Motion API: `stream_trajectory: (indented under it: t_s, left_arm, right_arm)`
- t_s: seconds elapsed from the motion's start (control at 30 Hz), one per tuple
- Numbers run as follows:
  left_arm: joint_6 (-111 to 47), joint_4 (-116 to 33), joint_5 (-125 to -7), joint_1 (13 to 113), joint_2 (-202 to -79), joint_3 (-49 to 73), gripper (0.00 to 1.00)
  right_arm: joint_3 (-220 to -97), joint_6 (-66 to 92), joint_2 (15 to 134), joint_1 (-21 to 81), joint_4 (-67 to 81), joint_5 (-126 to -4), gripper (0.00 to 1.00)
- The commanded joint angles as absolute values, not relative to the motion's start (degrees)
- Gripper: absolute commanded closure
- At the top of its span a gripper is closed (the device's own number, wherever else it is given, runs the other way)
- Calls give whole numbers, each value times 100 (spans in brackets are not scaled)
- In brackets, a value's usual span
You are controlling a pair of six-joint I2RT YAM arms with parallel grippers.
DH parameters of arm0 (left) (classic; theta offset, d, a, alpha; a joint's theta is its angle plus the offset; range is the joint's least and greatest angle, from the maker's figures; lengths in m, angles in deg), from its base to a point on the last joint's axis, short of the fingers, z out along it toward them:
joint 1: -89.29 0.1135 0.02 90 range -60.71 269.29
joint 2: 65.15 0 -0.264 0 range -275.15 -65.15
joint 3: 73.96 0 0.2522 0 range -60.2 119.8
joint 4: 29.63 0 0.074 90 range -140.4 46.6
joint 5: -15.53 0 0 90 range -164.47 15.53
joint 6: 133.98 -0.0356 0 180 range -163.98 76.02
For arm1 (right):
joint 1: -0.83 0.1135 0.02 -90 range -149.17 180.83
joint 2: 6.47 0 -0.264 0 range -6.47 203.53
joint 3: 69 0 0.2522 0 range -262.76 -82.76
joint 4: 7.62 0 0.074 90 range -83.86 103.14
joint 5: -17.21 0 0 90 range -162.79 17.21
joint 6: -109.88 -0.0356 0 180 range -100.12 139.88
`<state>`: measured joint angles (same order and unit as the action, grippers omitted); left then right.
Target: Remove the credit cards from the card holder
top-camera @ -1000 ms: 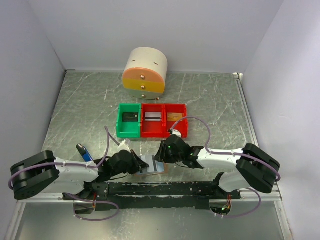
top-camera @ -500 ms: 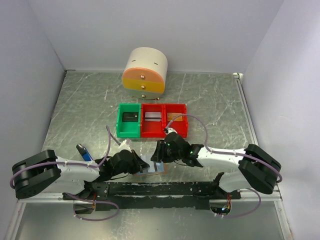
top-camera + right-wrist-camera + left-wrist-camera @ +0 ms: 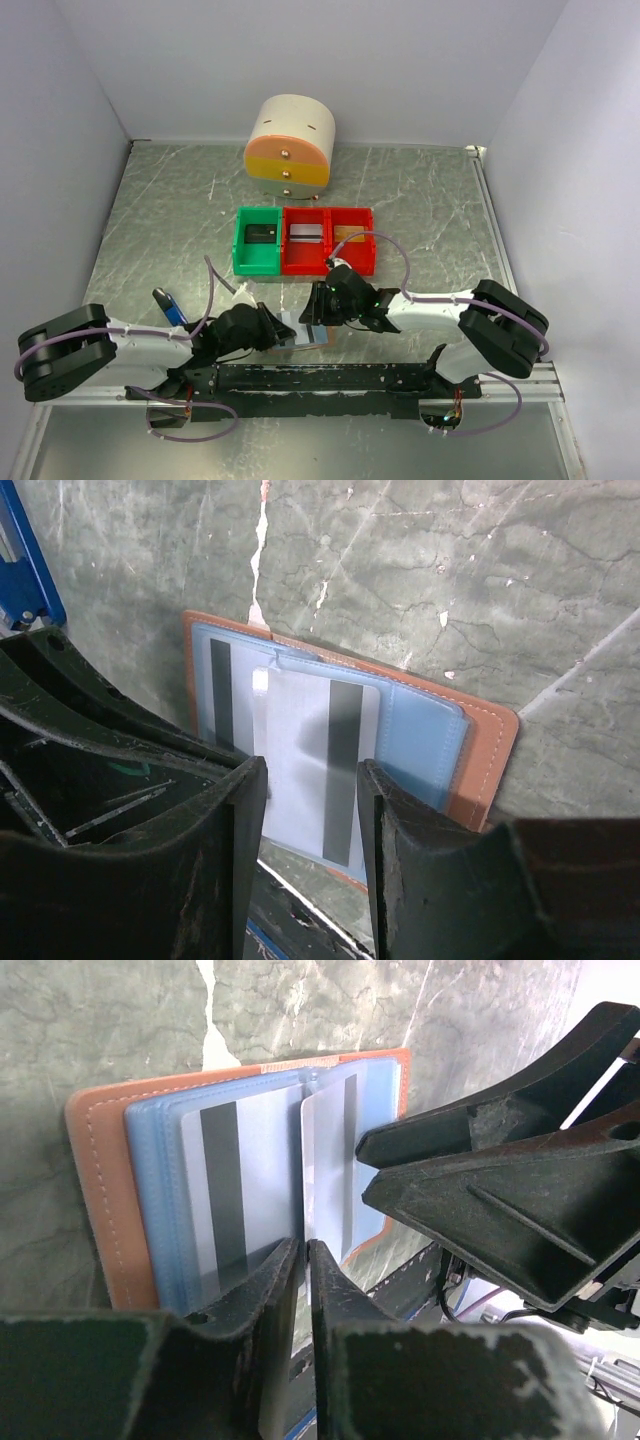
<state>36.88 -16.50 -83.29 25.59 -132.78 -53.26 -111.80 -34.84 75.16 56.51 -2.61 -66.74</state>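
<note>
The card holder (image 3: 95, 1190), tan with pale blue pockets, lies open on the table by the near rail (image 3: 316, 338). One silvery credit card (image 3: 225, 1200) with a dark stripe sits in its left pocket. A second credit card (image 3: 320, 770) sticks partway out of the blue pocket. My left gripper (image 3: 303, 1245) is shut on a thin pale edge that looks like this second card's edge. It reaches the holder from the left (image 3: 278, 330). My right gripper (image 3: 312, 780) is open, its fingers on either side of the second card, just above it (image 3: 318, 308).
A green bin (image 3: 258, 250) and a red double bin (image 3: 328, 240) stand behind the holder. A round cream-and-orange drawer unit (image 3: 290, 145) is at the back. A blue-and-black stick gadget (image 3: 168, 303) lies at the left. The black base rail (image 3: 320, 378) runs just in front of the holder.
My right gripper has moved slightly left over the holder, and now straddles the protruding card. My left gripper has stayed pinched at the holder.
</note>
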Motion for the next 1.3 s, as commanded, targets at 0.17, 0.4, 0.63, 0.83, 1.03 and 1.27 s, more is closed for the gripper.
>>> stream_trajectory:
  t_s: [0.17, 0.4, 0.63, 0.83, 1.03, 1.27]
  left_arm:
    - [3765, -865, -8174, 2530, -13647, -5397, 83]
    - [3926, -62, -8074, 2530, -14031, -5566, 93]
    - [3922, -771, -8188, 2530, -13670, -5541, 93]
    - [3864, -1738, -8309, 2530, -13063, -5607, 93]
    - [3768, -2467, -8413, 2529, -12572, -5594, 93]
    - [3633, -2733, -8425, 2530, -12453, -5478, 93]
  right_arm:
    - [-11018, -3478, 7686, 5647, -167, -6512, 58]
    - [-11018, -3485, 7639, 5646, -44, -6643, 58]
    - [-11075, -3461, 7622, 5639, 341, -7036, 58]
    - [-11053, -3452, 7627, 5638, 320, -7043, 58]
    - [-11100, -3410, 7668, 5642, 285, -6992, 58]
    - [-11171, -3155, 7360, 5638, 155, -6827, 56]
